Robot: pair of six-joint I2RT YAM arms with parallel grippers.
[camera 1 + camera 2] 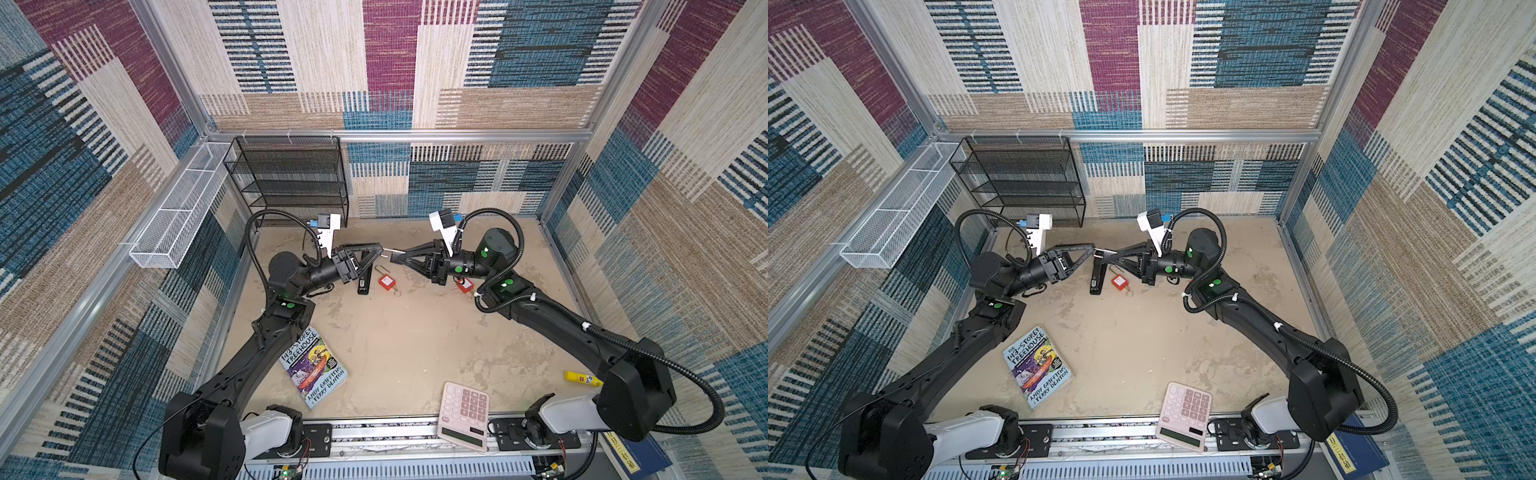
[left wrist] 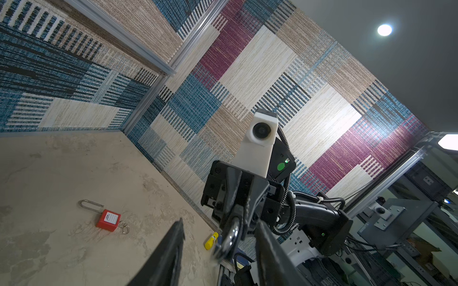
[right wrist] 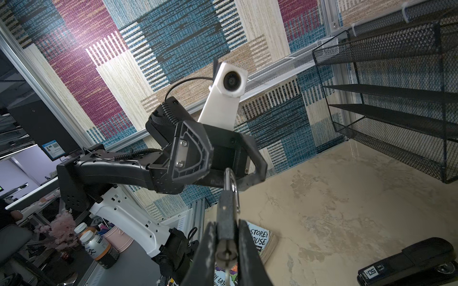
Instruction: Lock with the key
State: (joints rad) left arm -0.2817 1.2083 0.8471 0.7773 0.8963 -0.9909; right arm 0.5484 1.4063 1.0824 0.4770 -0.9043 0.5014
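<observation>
In a top view the padlock [image 1: 392,252] hangs level mid-frame above the worktop [image 1: 415,332], shackle [image 1: 385,249] pointing frame-left. Left wrist: I see the shackle [image 2: 231,235] between parted left fingers [image 2: 171,252]. Right wrist: right fingers [image 3: 247,247] clamp its body.

lab: aluminium frame [image 1: 415,135], monitor [image 3: 53,149]

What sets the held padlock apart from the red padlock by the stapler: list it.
Body: the held padlock is grey, the red padlock red.
Pose: the held padlock is clamped in the air by the right end effector; the red padlock lies flat on the table.
Shackle: the held padlock's is short and thick, the red padlock's long and thin.
Both have silver shackles.
</observation>
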